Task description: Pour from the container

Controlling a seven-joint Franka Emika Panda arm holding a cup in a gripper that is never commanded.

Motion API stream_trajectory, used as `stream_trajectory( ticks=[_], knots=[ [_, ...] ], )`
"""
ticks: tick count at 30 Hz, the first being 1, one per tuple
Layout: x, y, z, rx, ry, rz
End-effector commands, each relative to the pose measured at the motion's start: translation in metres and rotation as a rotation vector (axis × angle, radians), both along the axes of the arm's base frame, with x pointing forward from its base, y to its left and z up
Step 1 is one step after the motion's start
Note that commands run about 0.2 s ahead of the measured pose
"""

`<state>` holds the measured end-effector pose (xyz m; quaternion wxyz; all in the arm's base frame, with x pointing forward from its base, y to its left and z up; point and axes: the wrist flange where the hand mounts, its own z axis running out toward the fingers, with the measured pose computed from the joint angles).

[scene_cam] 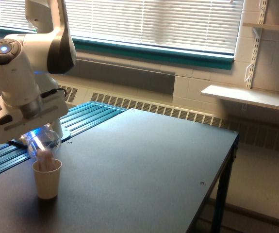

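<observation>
A clear rounded container (43, 144) hangs tilted under the white arm, at the exterior view's left. Its mouth points down at a cream paper cup (47, 177) standing on the dark table (144, 170). Reddish-pink pieces (44, 156) are falling from the container's lower lip into the cup. My gripper (35, 133) is shut on the container; its fingers are mostly hidden behind the white hand housing.
A teal ribbed panel (83, 116) lies behind the cup at the table's left side. The table's right edge (226, 160) drops off to the floor. A white shelf (248, 97) juts from the wall at the right.
</observation>
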<state>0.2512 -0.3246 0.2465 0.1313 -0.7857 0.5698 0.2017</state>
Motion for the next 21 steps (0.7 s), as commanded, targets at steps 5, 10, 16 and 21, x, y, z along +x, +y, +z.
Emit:
stream_trajectory(
  ticks=[5,10,16,21],
  knots=[
    [-0.0016,-0.0018,-0.0013,0.008,0.006,-0.015],
    [-0.0016,-0.0005,-0.0016,0.004,0.002,-0.006],
    [0.0002,-0.0010,0.0008,-0.025,-0.005,0.001],
    [-0.0002,0.0022,0.0016,-0.044,-0.002,0.014]
  ],
)
